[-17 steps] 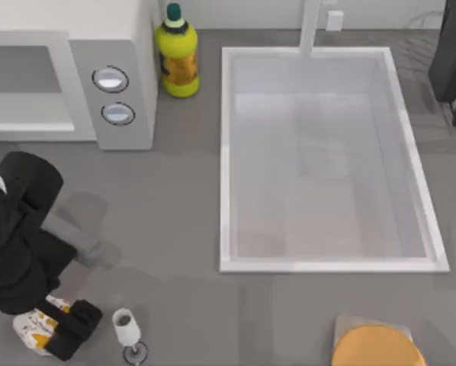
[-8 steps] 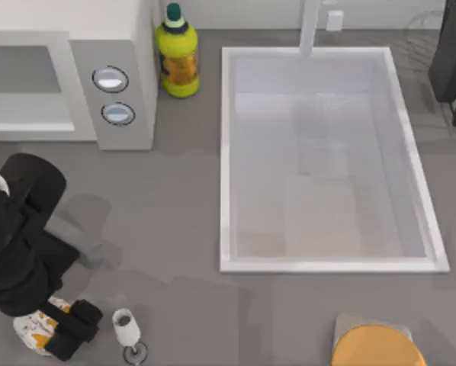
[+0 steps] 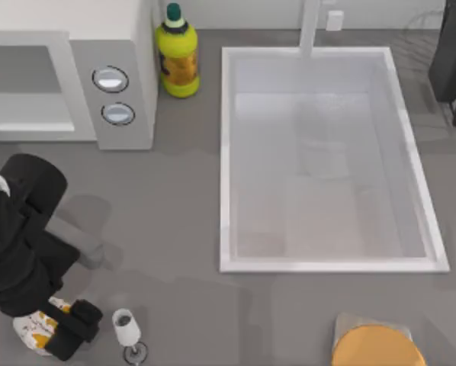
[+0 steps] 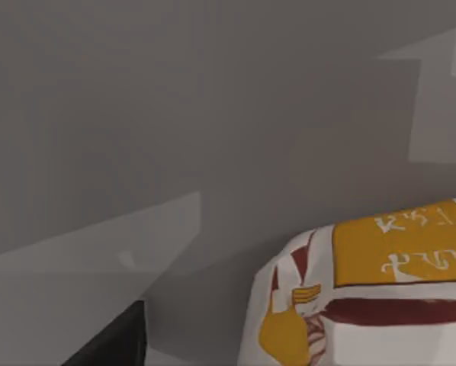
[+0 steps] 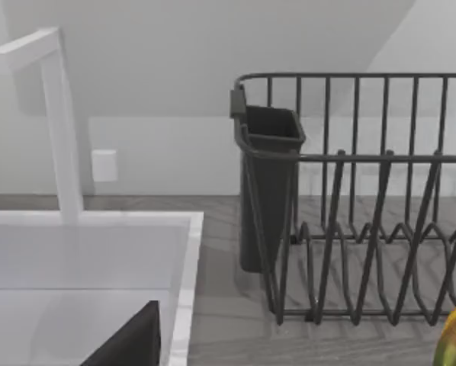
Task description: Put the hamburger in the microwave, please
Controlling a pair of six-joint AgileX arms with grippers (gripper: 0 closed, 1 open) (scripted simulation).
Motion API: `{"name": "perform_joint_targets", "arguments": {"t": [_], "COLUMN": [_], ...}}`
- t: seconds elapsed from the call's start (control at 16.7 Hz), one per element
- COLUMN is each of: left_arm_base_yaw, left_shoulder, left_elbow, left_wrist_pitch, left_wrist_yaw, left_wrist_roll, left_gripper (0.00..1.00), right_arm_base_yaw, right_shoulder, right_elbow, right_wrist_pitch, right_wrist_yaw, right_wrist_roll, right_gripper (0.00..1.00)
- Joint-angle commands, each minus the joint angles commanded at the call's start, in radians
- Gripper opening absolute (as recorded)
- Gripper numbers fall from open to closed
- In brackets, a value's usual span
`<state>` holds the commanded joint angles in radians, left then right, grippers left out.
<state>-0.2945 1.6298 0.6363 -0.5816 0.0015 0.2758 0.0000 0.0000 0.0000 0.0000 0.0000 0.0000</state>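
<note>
Hamburger (image 3: 36,329) front-left, microwave (image 3: 68,72) behind, sink (image 3: 327,160) right.

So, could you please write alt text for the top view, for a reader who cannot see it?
The left gripper is down over the hamburger at the table's near left corner, beside a wine glass. The microwave stands behind, a sink to its right.

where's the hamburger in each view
Top view: the hamburger sits at the bottom left corner of the grey counter, partly under the left end effector.
Left wrist view: the same wrapped hamburger, white with orange and dark red print, seen close up.
Right wrist view: not in it.
Shared landmark: the grey counter the hamburger rests on.
</note>
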Motion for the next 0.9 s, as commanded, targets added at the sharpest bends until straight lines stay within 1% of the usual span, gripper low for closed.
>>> {"name": "perform_joint_targets", "arguments": {"t": [0.12,0.18,0.6,0.66,0.78,0.9], "left_arm_base_yaw": [0.0,0.0,0.0,0.012,0.01,0.001], "left_shoulder": [0.0,0.0,0.0,-0.08,-0.082,-0.091], "left_elbow": [0.0,0.0,0.0,0.032,0.024,0.041], "left_wrist_pitch": [0.0,0.0,0.0,-0.104,-0.118,-0.169], "left_wrist_yaw": [0.0,0.0,0.0,0.0,-0.013,-0.052], "left_wrist_roll": [0.0,0.0,0.0,0.006,0.007,0.012], "left_gripper": [0.02,0.0,0.0,0.0,0.0,0.0], "right_arm_base_yaw": [0.0,0.0,0.0,0.0,0.0,0.0], "right_shoulder": [0.0,0.0,0.0,0.0,0.0,0.0], "right_elbow": [0.0,0.0,0.0,0.0,0.0,0.0], "right_wrist_pitch": [0.0,0.0,0.0,0.0,0.0,0.0], "right_wrist_yaw": [0.0,0.0,0.0,0.0,0.0,0.0], "right_wrist_roll": [0.0,0.0,0.0,0.0,0.0,0.0], "right_gripper": [1.0,1.0,1.0,1.0,1.0,1.0]}}
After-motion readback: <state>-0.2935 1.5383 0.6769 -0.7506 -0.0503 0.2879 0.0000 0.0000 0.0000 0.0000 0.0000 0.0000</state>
